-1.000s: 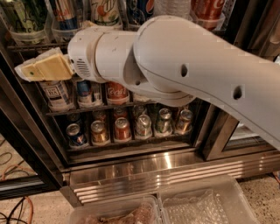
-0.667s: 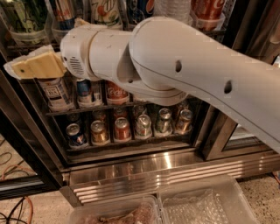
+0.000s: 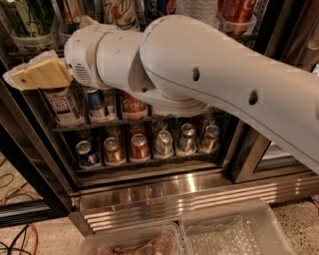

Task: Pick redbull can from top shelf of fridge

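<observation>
- Here's the end effector point(image 3: 22, 77), out at the left edge of the frame on the end of the big white arm, level with the rack below the top shelf point(image 3: 239, 31) of the fridge point(image 3: 189, 191).
- Clenched or released? I cannot tell. What does show is that no can sits in it.
- The redbull can point(image 3: 72, 14) stands in the upper left of the frame, up on the top shelf. It looks like the slim can just left of the 7up can point(image 3: 119, 12), though the marks are hard to read.
- It sits above and to the right of the end effector, and the two are clearly apart with no contact.
- Progress check: the fridge stands open and the arm is in front of the racks, so the approach looks under way. The grasp is not yet made, and the lift off the shelf and the pull-out are all left to do.
- Orientation: the can stands upright, long axis vertical, bottom on the shelf. Its top runs off the upper edge of the frame, so the pull-tab end is out of sight.
- My read: the end effector needs to rise and come across to the right to line up with the can's side, keeping clear of the 7up can and the Pepsi can point(image 3: 162, 6).
</observation>
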`<control>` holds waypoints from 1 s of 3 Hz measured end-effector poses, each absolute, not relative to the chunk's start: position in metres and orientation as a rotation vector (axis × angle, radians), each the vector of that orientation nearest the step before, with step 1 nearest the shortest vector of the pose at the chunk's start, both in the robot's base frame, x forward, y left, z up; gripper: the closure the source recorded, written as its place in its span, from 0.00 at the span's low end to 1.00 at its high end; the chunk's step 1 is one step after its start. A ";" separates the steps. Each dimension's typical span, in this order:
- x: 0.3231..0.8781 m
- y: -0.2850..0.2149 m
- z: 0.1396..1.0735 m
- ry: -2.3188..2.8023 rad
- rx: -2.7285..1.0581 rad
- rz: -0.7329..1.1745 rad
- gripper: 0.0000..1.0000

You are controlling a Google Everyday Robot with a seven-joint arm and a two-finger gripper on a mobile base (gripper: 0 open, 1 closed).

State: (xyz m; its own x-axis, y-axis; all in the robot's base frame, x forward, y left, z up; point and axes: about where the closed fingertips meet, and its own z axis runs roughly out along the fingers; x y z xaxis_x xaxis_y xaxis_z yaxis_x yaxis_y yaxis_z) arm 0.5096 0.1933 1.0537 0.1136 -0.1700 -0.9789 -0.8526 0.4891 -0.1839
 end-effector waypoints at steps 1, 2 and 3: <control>0.513 0.184 1.053 1.417 -0.954 0.562 0.00; 0.516 0.180 1.046 1.452 -0.935 0.522 0.00; 0.516 0.179 1.046 1.458 -0.929 0.526 0.00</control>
State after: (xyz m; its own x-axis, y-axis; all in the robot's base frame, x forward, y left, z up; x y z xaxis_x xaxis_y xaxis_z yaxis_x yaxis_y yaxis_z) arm 0.5162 0.1794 1.0458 0.0918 -0.2289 -0.9691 -0.7948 0.5694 -0.2098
